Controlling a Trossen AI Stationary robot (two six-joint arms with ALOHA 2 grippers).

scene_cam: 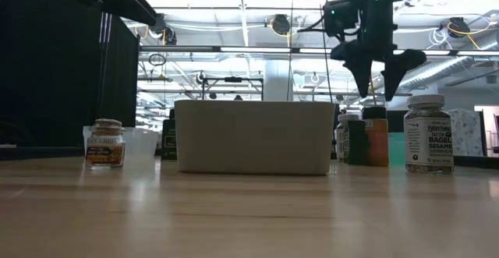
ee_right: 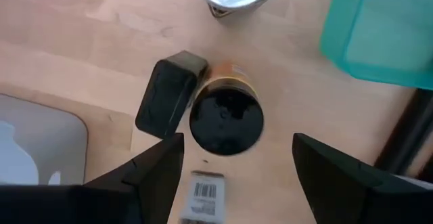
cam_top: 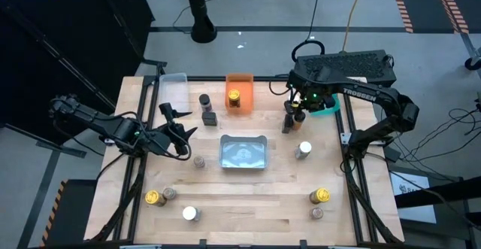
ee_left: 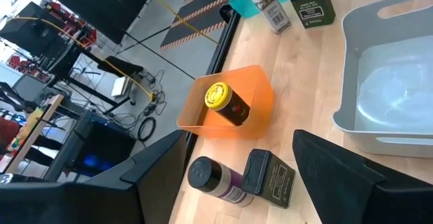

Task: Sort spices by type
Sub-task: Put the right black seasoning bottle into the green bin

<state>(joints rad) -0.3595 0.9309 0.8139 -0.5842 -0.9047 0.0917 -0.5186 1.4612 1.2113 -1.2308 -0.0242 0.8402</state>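
Small spice jars stand scattered on the wooden table. My right gripper (cam_top: 294, 110) hangs open, pointing down, over a black-lidded jar with an orange body (ee_right: 226, 122) that stands beside a black tin (ee_right: 169, 94). Its fingers are just above the lid, as the low view shows (scene_cam: 380, 75). A white-lidded jar (cam_top: 304, 150) stands nearer the front. A yellow-lidded jar (ee_left: 226, 103) sits in the orange bin (ee_left: 260, 88). My left gripper (cam_top: 179, 126) waits open above the table's left side, aimed at a black-lidded jar (ee_left: 211, 178) and a second black tin (ee_left: 270, 178).
A grey bin (cam_top: 243, 139) sits mid-table, a clear bin (cam_top: 173, 83) at the far left, a teal bin (ee_right: 379, 28) at the right edge. More jars stand near the front: (cam_top: 152, 197), (cam_top: 191, 214), (cam_top: 321, 196), (cam_top: 199, 161).
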